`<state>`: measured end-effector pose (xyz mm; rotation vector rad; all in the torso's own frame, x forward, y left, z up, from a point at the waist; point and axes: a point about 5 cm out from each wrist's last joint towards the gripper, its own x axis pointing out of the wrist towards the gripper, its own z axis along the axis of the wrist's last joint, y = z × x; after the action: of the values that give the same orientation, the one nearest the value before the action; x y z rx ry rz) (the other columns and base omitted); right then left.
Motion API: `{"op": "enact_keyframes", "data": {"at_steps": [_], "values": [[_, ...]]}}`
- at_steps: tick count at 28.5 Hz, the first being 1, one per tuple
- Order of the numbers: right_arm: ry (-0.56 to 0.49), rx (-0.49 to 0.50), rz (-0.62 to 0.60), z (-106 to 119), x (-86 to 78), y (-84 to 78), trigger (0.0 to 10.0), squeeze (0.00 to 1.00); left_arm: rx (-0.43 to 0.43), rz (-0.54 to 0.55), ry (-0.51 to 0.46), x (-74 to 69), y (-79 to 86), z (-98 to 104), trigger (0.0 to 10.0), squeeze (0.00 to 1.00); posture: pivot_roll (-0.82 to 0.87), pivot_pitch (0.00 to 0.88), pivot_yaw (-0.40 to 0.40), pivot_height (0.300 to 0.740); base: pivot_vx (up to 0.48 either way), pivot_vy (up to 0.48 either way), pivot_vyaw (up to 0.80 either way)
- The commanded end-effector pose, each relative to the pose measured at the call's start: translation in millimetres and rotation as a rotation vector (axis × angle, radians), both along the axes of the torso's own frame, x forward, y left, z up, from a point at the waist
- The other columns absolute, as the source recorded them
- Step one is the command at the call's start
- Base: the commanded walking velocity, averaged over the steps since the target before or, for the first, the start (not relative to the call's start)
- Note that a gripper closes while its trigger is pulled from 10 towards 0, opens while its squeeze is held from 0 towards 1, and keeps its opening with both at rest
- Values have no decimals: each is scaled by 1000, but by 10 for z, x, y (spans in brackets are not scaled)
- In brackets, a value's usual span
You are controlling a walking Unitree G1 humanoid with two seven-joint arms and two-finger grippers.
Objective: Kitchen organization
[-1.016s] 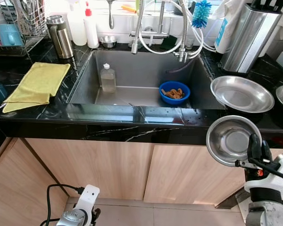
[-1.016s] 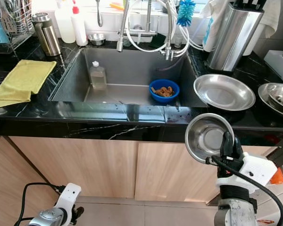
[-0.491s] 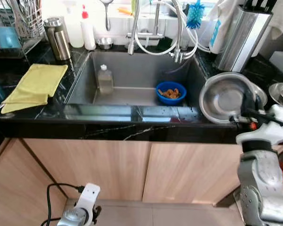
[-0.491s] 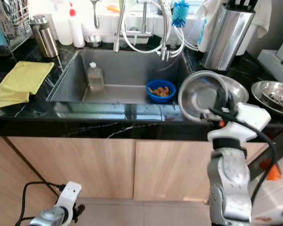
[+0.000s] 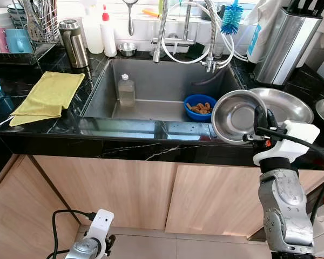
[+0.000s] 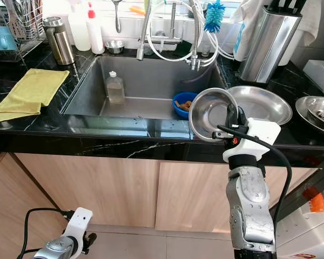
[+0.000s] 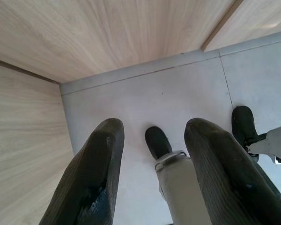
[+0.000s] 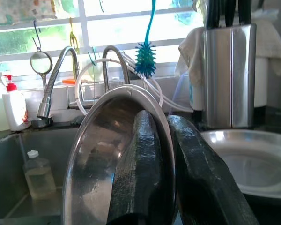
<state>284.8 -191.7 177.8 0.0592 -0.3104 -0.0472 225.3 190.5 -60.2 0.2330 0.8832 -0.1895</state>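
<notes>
Above the black counter's front edge (image 5: 151, 141), the right gripper (image 5: 263, 123) clamped the rim of a tilted steel bowl (image 5: 235, 115) beside the wide steel dish (image 5: 286, 105); lowering it level should avoid clattering, while the left gripper (image 7: 154, 154) hung open, idle.

Your head eyes look down on the sink (image 5: 151, 89), shared with your right wrist camera close behind the right gripper (image 8: 166, 164).
</notes>
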Motion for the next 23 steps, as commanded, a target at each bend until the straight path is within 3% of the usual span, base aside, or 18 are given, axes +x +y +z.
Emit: {"op": "enact_keyframes", "data": {"at_steps": [1, 4, 23], "values": [[-18, -21, -3, 29, 3, 6, 10000, 0, -1, 13, -1, -12, 19, -5, 10000, 0, 33, 26, -59, 740, 0, 0, 794], [-24, -1, 0, 34, 11, 7, 10000, 0, 1, 15, -1, -13, 23, -5, 10000, 0, 33, 26, -59, 740, 0, 0, 669], [-10, 15, -6, 0, 1, 16, 10000, 0, 11, 8, 8, -33, 43, -15, 10000, 0, 29, 23, -60, 740, 40, 0, 0]]}}
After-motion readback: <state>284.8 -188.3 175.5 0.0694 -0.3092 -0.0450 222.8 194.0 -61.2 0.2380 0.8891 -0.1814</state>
